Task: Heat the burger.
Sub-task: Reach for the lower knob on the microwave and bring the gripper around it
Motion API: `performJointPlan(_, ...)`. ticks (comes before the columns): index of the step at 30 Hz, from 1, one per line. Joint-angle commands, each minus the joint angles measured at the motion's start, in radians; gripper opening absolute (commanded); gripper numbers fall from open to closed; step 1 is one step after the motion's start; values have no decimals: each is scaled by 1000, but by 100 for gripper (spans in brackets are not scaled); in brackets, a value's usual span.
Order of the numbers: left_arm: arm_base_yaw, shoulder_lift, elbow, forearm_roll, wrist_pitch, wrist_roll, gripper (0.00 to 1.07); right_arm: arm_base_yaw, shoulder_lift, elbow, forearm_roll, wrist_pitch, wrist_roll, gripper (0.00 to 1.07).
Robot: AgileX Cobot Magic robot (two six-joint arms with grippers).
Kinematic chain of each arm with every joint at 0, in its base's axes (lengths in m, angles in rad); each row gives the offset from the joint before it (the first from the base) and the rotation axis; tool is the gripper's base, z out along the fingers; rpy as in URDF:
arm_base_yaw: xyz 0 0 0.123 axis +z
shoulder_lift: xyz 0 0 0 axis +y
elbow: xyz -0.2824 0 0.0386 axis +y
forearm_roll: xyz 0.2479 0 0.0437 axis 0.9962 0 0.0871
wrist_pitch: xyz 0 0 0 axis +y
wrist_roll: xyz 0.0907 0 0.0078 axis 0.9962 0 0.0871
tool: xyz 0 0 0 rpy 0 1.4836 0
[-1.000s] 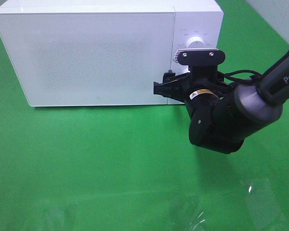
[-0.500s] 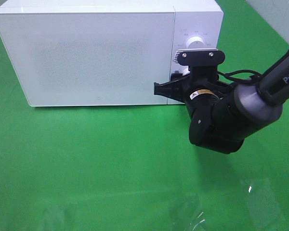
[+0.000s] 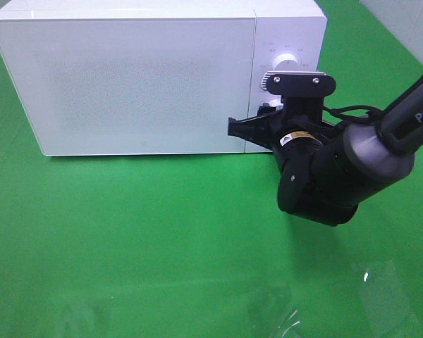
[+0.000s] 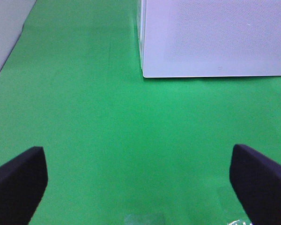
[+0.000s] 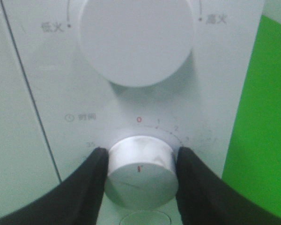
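On the green cloth counter (image 3: 162,232), the boxy white microwave (image 3: 141,77) is being shown shut, and the burger is unseen, presumably inside. The small round white timer knob (image 5: 139,171), at the front's 4 o'clock, is being clamped by the right end effector (image 5: 139,164) and should be twisted squarely clockwise. The left end effector (image 4: 140,180) is being held apart.

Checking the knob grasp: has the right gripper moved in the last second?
Yes. The right gripper shifted slightly right against the door seam, jaws closing around the lower knob.

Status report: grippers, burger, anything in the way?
Right gripper clamped on timer knob. Left gripper open over green mat. Burger not in view; microwave door shut. Nothing blocking the knob.
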Motion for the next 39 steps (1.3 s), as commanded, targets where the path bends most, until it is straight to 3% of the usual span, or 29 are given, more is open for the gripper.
performJointPlan(1,4,-9,3,-8,-10,-3,98,-9,-1,-20,-73,-25,97,0)
performJointPlan(8,4,-9,3,-8,-10,-3,98,-9,-1,-20,-195,-16,414,0)
performJointPlan(12,4,-9,3,-8,-10,-3,98,-9,-1,-20,-258,-29,788,0)
performJointPlan(21,4,-9,3,-8,-10,-3,98,-9,-1,-20,-325,-127,1307,0)
performJointPlan(34,4,-9,3,-8,-10,-3,98,-9,2,-20,-338,-226,1678,0)
performJointPlan(39,4,-9,3,-8,-10,-3,98,-9,2,-20,-336,-227,1678,0)
